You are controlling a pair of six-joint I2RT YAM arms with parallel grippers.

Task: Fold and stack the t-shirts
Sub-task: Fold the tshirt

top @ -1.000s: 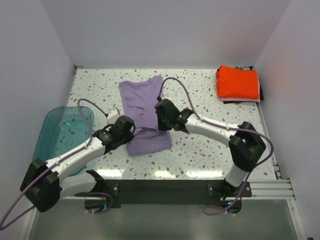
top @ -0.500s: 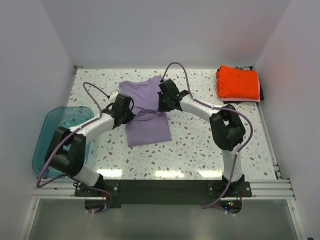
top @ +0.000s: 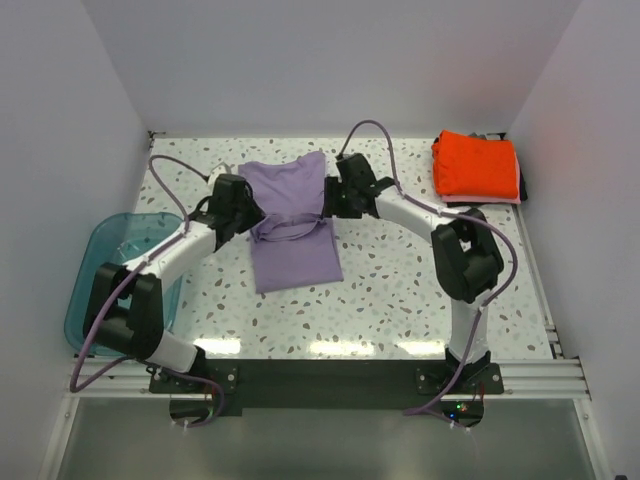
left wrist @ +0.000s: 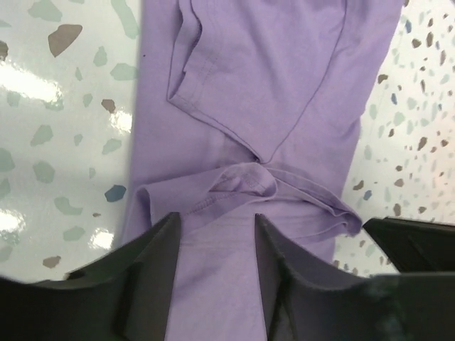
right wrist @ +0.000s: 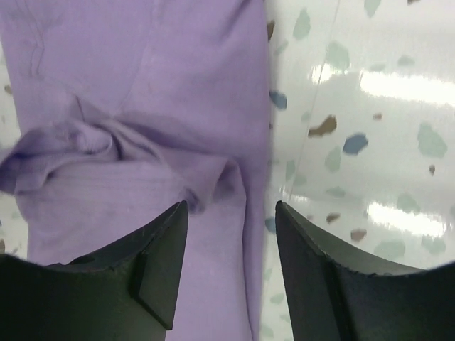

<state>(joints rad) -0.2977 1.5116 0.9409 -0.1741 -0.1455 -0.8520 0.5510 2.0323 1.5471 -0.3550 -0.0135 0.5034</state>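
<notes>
Purple tee (top: pixel 295 262) lies centre-left on table (top: pixel 410 290), partly folded, with bunched ridge across its middle. Left gripper (left wrist: pixel 217 226) low over tee's left side, jaws spread, cloth showing in gap, nothing pinched. Right gripper (right wrist: pixel 231 209) over tee's right edge, jaws spread, one finger above cloth, other above bare table. Orange tee (top: pixel 475 165) folded in far right corner, thin dark layer (top: pixel 521 186) peeking from beneath. Teal tub (top: pixel 95 275) sits on table's left side.
</notes>
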